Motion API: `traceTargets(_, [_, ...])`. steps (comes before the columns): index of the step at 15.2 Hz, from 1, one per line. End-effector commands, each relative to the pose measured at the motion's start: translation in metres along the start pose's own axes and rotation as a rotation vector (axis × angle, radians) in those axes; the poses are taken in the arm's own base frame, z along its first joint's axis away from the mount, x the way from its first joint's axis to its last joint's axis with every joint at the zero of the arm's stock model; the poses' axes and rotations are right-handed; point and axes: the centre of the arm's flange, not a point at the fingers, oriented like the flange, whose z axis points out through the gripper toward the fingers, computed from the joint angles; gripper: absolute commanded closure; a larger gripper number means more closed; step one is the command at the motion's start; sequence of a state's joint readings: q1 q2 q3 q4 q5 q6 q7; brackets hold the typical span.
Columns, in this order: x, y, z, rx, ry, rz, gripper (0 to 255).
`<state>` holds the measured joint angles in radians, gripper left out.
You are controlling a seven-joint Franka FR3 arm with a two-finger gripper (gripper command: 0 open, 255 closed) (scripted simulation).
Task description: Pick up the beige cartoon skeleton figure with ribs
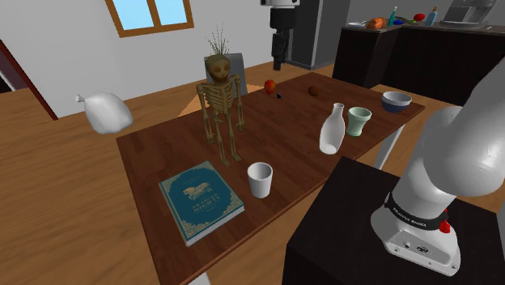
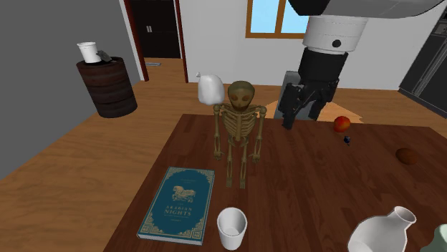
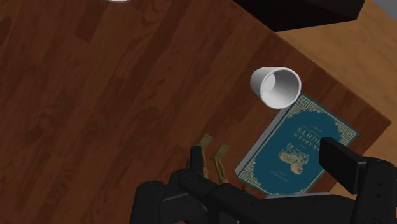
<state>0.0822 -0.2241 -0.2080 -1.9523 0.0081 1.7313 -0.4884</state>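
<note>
The dark wooden table (image 1: 146, 150) carries everything, and the white arm (image 1: 453, 154) rises from its stand and bends back over the table's far side. On the table, toward the edge away from the stand in the shoulder view, stands the beige skeleton (image 1: 220, 105), upright on its own two feet, ribs showing, arms hanging at its sides. In front of it lies a teal book (image 1: 200, 201), flat, and just beside the book a white cup (image 1: 260, 179) stands upright, apart from the skeleton. A white bottle (image 1: 330, 129) and a green cup (image 1: 358, 121) stand well off toward the shoulder view's right, with a small red fruit (image 1: 270, 86) and a brown ball (image 1: 313, 91) beyond

The jaws are spread and hold nothing. In the second exterior view they hang in the air near the skeleton's head, toward that view's right and a little behind it, touching no part of it. In the wrist view the skeleton's feet (image 3: 220, 154) show close by one black finger (image 3: 197, 159), with the book and cup further on

I judge the step in hand to be the approach: the grasp has not begun. The next move calls for bringing the jaws across so the skeleton sits between them, most likely at the head or ribs, then coming down and closing. The figure is tall and thin on a small footing, so a sideways nudge would probably tip it toward the book; a straight descent with the jaws kept wide seems safer
</note>
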Motion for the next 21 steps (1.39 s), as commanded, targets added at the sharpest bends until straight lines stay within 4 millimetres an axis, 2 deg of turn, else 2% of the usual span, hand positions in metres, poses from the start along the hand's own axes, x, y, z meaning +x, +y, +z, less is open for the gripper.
traceTargets(1, [0.022, 0.014, 0.004, 0.004, -0.003, -0.063, 0])
traceTargets(7, [0.096, 0.044, 0.019, 0.019, -0.013, -0.239, 0])
traceTargets(13, [0.175, 0.06, 0.035, 0.033, -0.023, -0.415, 0])
traceTargets(14, [0.177, 0.06, 0.036, 0.034, -0.023, -0.42, 0])
traceTargets(21, [0.176, 0.062, 0.076, 0.034, -0.023, -0.42, 0])
